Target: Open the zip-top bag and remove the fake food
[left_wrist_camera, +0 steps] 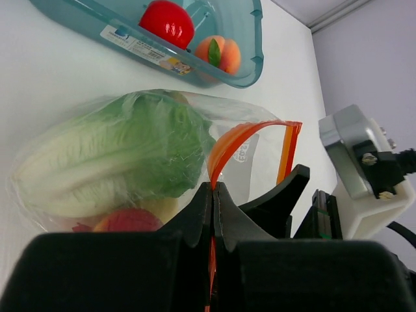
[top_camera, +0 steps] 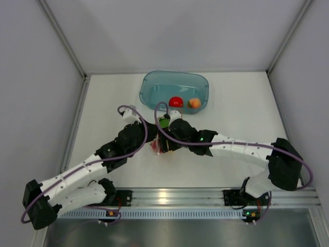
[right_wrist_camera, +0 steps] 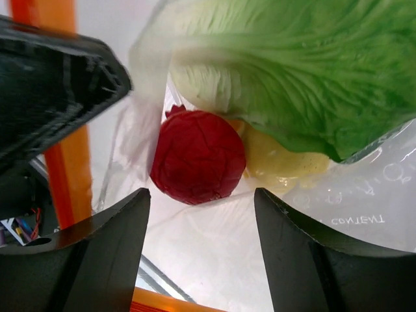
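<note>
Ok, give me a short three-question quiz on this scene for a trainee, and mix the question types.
1. True or false: the left gripper is shut on the bag's zip strip.
2. How many foods lie in the bin? A) one B) two C) four
3. Fill in: the round piece in front of the open right gripper is coloured ___.
Key: 1 true; 2 B; 3 red.
</note>
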Available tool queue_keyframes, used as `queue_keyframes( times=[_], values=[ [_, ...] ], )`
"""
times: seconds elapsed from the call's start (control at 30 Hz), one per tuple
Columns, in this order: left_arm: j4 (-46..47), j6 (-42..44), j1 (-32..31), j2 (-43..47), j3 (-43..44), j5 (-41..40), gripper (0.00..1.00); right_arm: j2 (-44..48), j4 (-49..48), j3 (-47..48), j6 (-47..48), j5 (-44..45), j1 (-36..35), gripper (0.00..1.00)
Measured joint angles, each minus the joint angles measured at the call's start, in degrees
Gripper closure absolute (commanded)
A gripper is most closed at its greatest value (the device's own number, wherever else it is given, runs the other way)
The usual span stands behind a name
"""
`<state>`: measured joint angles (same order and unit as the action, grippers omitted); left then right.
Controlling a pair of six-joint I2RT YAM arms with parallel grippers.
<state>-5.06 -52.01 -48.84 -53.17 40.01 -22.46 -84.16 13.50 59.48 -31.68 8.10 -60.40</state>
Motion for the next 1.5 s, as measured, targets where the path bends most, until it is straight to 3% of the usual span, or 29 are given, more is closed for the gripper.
queue_keyframes(
  times=[0.37,0.73,0.9,1.03,1.17,1.5],
  values=[
    [0.1,-2.4,-2.8,5.0,-4.3,-5.7,1.00,-5.4,-7.5,-1.9,-2.0,2.8,-0.8,0.37],
    [-1.7,-2.7,-2.5,6.8,-6.4,-11.0,1.00,-11.4,-10.1,0.7,-1.7,2.5,-0.9,0.32],
    [-2.1,-2.5,-2.6,6.9,-6.5,-10.8,1.00,-12.5,-10.8,0.9,-0.9,2.4,-0.9,0.55],
    [-2.1,-2.3,-2.7,7.1,-6.5,-10.9,1.00,-12.3,-10.6,0.9,-0.4,2.6,-0.9,0.58],
    [-1.9,-2.3,-3.2,7.3,-6.5,-10.8,1.00,-10.1,-9.4,0.3,0.6,3.0,-1.1,0.57],
    [-1.9,-2.3,-3.7,7.3,-6.6,-11.2,1.00,5.7,-7.4,-3.3,3.1,6.1,-2.2,0.57]
  ],
)
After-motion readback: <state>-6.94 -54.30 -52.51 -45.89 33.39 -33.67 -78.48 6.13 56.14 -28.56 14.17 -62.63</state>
